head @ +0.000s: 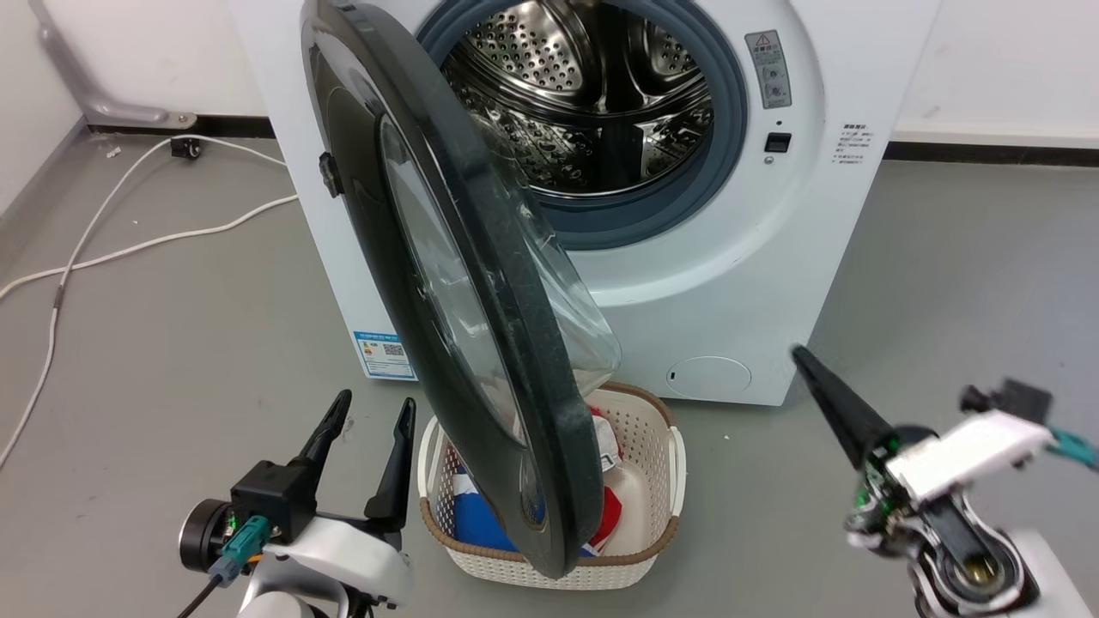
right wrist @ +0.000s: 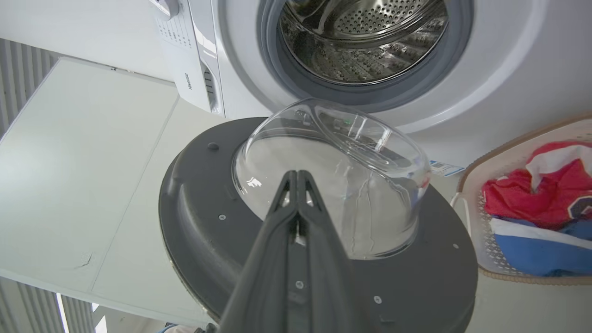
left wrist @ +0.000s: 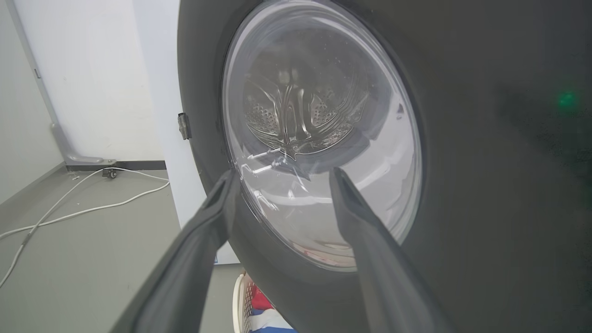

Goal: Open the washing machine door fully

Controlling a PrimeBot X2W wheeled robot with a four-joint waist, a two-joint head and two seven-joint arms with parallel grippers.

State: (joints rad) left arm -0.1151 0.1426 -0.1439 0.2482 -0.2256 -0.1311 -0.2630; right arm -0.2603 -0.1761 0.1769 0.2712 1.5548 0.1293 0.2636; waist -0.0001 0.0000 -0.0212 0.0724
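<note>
Over the basket (head: 650,446), the door (head: 481,283) stands edge-on (bowl (head: 571,309) facing right).

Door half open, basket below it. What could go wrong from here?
The left tool, open, sits close before the outer face of the washing machine door, in its swing path; it may block it or get struck.
The right tool, shut and apart from the door, could slip if it pushes on the curved glass bowl.
The laundry basket stands beneath the door's lower edge; clearance is unclear.

We stand in a bare laundry corner: white washer (head: 738,283) against the wall (head: 987,60), clothes basket (head: 640,562) before it, cable (head: 129,251) beside it.
</note>
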